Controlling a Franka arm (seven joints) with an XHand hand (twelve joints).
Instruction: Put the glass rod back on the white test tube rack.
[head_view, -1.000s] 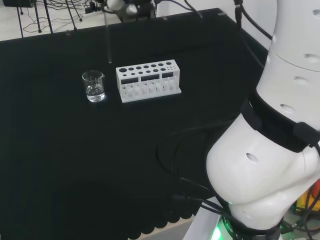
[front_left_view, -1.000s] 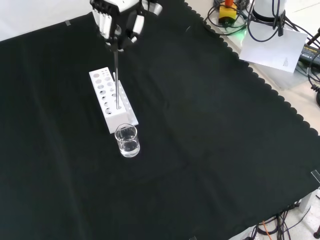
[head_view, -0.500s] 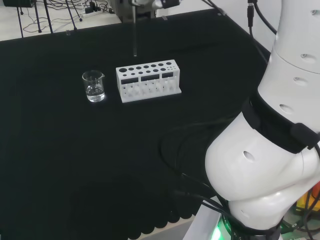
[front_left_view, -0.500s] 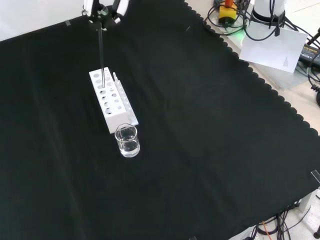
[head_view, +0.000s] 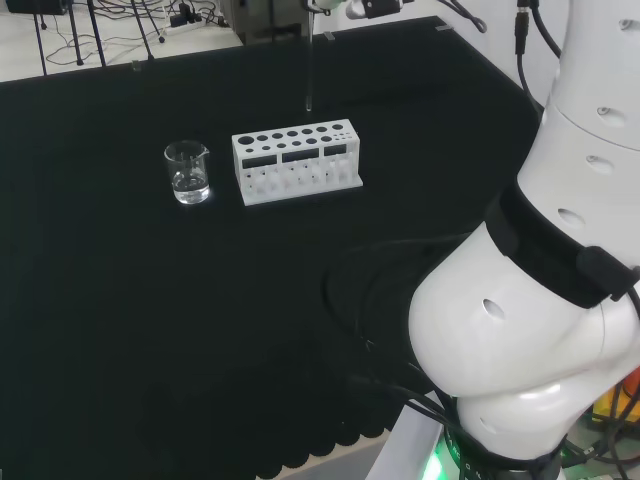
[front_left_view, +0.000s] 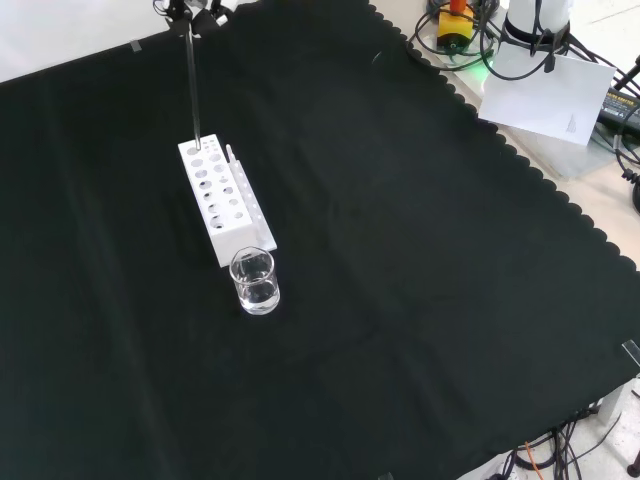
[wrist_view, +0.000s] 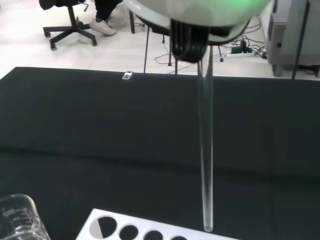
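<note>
A clear glass rod (head_view: 309, 65) hangs upright from my hand (head_view: 352, 6) at the head view's top edge. Its lower tip is a little above and behind the right part of the white test tube rack (head_view: 295, 160). In the front view the rod (front_left_view: 193, 90) drops from the hand (front_left_view: 193, 12) to just over the far end of the rack (front_left_view: 222, 195). In the wrist view dark fingers (wrist_view: 189, 37) are curled round the rod's (wrist_view: 205, 150) top, and its tip hovers just above the rack's (wrist_view: 145, 232) row of holes.
A small glass beaker (head_view: 188, 172) with some clear liquid stands left of the rack in the head view, and just in front of it in the front view (front_left_view: 255, 282). The arm's white links (head_view: 540, 300) stand at the head view's right. Paper and cables (front_left_view: 545, 85) lie beyond the cloth's scalloped edge.
The hand has carried the rod along the rack away from the beaker, rightward in the head view and farther off in the front view. Rack and beaker have stayed put.
</note>
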